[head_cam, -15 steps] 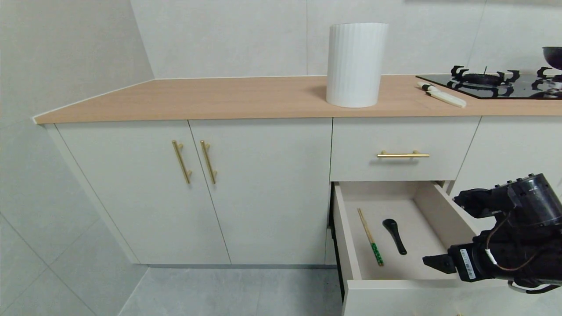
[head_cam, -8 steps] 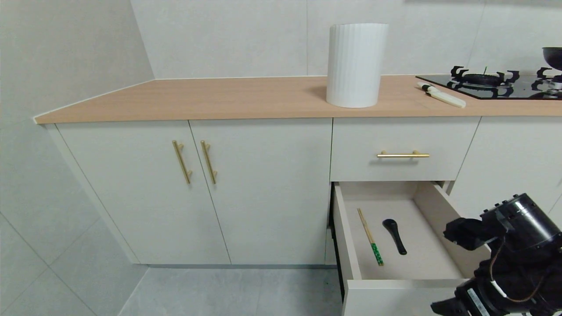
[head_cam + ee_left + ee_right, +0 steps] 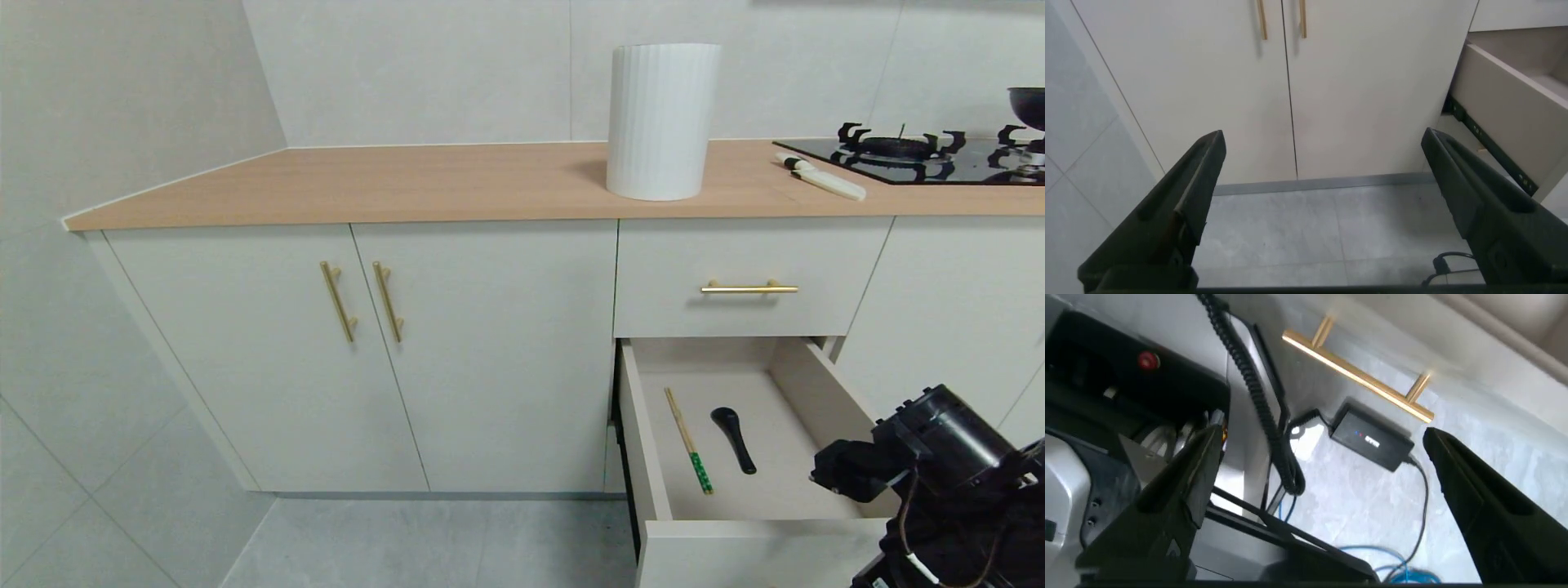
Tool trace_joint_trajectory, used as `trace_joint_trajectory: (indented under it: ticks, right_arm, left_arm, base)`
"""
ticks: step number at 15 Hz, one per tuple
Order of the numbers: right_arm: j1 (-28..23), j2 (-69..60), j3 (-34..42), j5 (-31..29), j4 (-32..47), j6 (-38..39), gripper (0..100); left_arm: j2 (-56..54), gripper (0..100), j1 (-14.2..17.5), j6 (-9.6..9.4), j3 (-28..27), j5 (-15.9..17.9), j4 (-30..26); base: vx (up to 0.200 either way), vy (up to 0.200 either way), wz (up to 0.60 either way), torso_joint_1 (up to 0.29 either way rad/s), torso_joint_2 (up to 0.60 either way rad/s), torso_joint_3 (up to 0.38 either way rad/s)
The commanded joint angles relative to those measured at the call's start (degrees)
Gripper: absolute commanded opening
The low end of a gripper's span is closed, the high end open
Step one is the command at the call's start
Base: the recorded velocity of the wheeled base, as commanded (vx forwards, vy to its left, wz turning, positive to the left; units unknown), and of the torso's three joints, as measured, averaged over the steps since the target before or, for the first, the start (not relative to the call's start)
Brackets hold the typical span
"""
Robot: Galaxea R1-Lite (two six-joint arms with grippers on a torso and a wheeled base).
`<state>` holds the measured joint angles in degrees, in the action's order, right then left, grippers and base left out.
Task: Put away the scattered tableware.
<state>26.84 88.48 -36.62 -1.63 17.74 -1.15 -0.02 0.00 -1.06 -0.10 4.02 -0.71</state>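
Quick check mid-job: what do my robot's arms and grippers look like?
The right arm is black, with a rounded cylindrical wrist housing and a thin wire looping below it. The left gripper and right gripper each have two dark wedge-shaped fingers tapering to the tips.

Open drawer (image 3: 642, 425) sits below the shut upper drawer (image 3: 735, 253), right of the cabinet doors (image 3: 367, 351). Inside: chopsticks (image 3: 688, 442) left, spoon (image 3: 735, 441) just beside on the right (not touching). On countertop (image 3: 408, 184): canister (image 3: 660, 121), w/ knife (image 3: 820, 177) and stove (image 3: 906, 151) further right.
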Motion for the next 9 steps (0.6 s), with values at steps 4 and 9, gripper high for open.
trace_joint_trajectory:
  ticks: [4,9]
  right_arm:
    - [-2.15,8.11,-2.05,-2.23,-0.33,2.38,100]
    - [-3.2,12.86,-6.36,-5.93,-0.33,11.52,100]
  left_arm:
    - [0.02,100,0.0,0.01,0.01,0.02,0.0]
    - [0.02,100,0.0,0.01,0.01,0.02,-0.08]
  base:
    - [0.0,0.0,0.0,0.0,0.0,0.0]
    - [0.0,0.0,0.0,0.0,0.0,0.0]
